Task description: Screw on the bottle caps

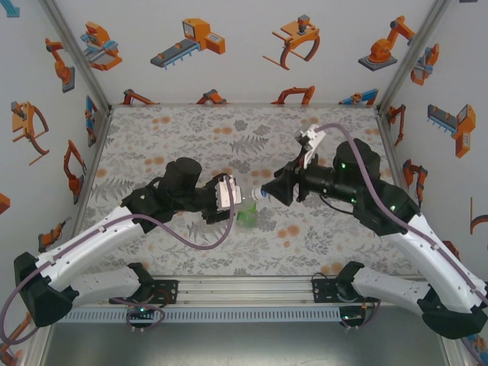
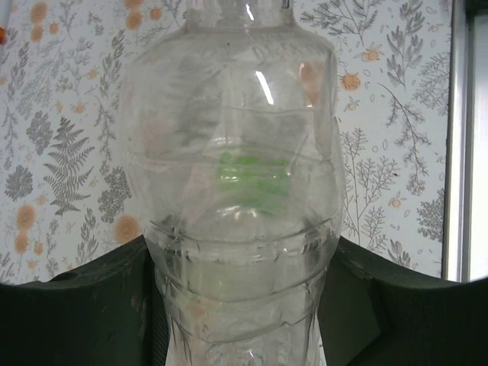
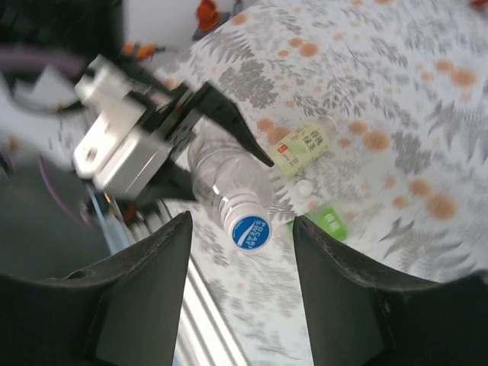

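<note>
The right gripper stands open. Its wrist view shows the two dark fingers apart, with the blue cap in the gap between them and bare space on either side, so it grips nothing. That gap cannot be made out from overhead, where the gripper's tip and the cap simply seem to meet above the middle of the table.

The blue cap sits on the neck of a clear bottle with no label. This bottle is held tilted, cap end up, and points straight at the right gripper. The left gripper is closed on its body. The left wrist view shows this close up, with a dark finger pressed on each side of the ribbed plastic. A green blur shows through the bottle, but what it is cannot be told from there. The right wrist view shows that gripper from the front, along with the white block mounted on it.

Two more bottles lie on their sides on the table, making three in all. The yellow-label bottle lies beyond the held one. The green-label bottle lies nearer, just under the held bottle when seen from above. A small white cap lies between the two, close to the yellow label. That gives two caps that can be counted for sure — one blue, one white.
</note>
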